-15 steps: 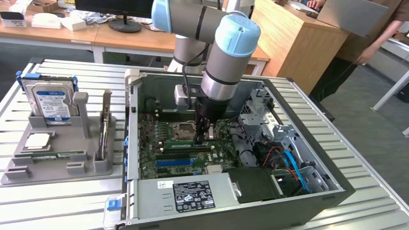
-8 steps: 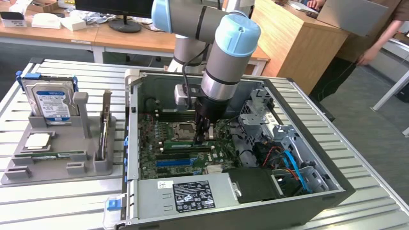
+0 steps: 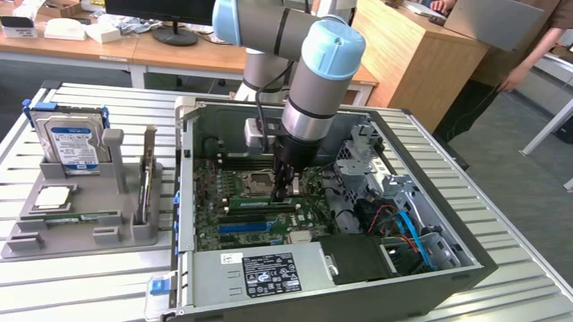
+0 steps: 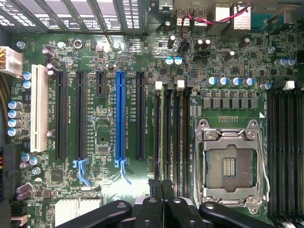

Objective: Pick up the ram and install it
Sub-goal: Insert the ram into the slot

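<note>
The ram [image 4: 164, 133] is a thin green stick seen edge-on, standing in one of the black memory slots next to the CPU socket [image 4: 228, 166]. In the exterior view the ram [image 3: 255, 200] shows as a green strip on the motherboard inside the open computer case [image 3: 430, 174]. My gripper [image 3: 283, 194] reaches down into the case at the strip's right end. In the wrist view my gripper [image 4: 161, 187] has its black fingertips [image 4: 154, 189] pressed together right over one end of the ram. I cannot tell whether they clamp it or only rest on it.
A long blue slot [image 4: 120, 114] and several black slots lie beside the ram. Cables and a drive cage [image 3: 394, 194] crowd the case at the exterior view's right. A grey holder [image 3: 80, 208] with a hard drive [image 3: 74, 144] stands left of the case. A person [image 3: 528, 60] stands at the far right.
</note>
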Available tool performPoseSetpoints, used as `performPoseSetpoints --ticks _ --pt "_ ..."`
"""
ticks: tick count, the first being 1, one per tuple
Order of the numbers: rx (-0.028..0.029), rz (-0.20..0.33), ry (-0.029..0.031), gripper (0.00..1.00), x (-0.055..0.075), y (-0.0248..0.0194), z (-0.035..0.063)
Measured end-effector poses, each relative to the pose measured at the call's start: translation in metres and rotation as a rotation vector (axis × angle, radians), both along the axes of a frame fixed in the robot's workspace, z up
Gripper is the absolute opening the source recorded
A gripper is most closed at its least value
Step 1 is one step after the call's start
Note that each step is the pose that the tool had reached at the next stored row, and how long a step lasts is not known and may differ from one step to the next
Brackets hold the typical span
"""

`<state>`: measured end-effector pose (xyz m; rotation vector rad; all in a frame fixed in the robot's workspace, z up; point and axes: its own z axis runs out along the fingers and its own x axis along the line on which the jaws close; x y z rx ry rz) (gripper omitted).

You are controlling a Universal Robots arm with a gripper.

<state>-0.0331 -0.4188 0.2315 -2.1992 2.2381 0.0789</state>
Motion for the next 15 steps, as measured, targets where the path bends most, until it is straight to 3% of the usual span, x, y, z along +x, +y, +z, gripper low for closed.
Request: performPoseSetpoints --ticks 15 --pt "0.0004 0.0 -0.0008 0.11 -0.0005 -0.0009 -0.0001"
